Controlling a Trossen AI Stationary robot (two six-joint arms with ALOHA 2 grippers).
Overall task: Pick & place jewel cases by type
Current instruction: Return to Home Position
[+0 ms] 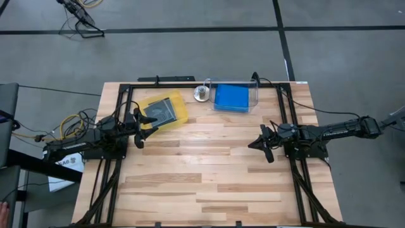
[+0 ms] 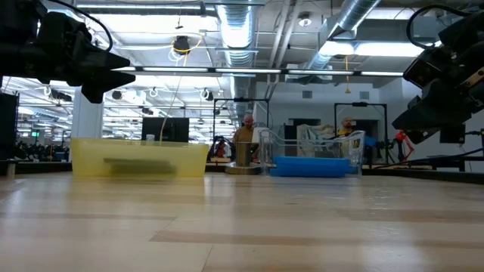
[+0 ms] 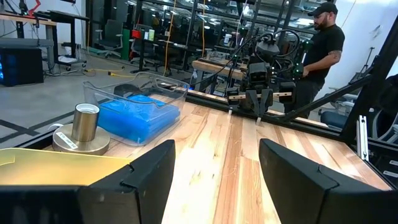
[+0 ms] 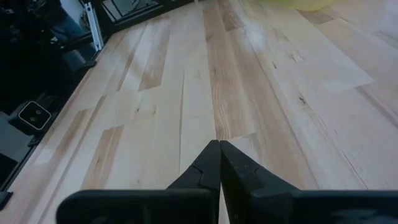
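My left gripper hangs beside the tray, fingers spread, holding nothing. The grey cases lie in that tray. Past a metal cylinder, the blue cases sit in the tub — sorting looks finished to me. My right gripper is pinched closed, empty, well apart from the tub — I'd judge only parking remains, unobstructed.

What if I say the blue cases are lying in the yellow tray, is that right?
No. The blue cases lie in the clear tub, not the yellow tray, which holds a grey case. The high view shows it.
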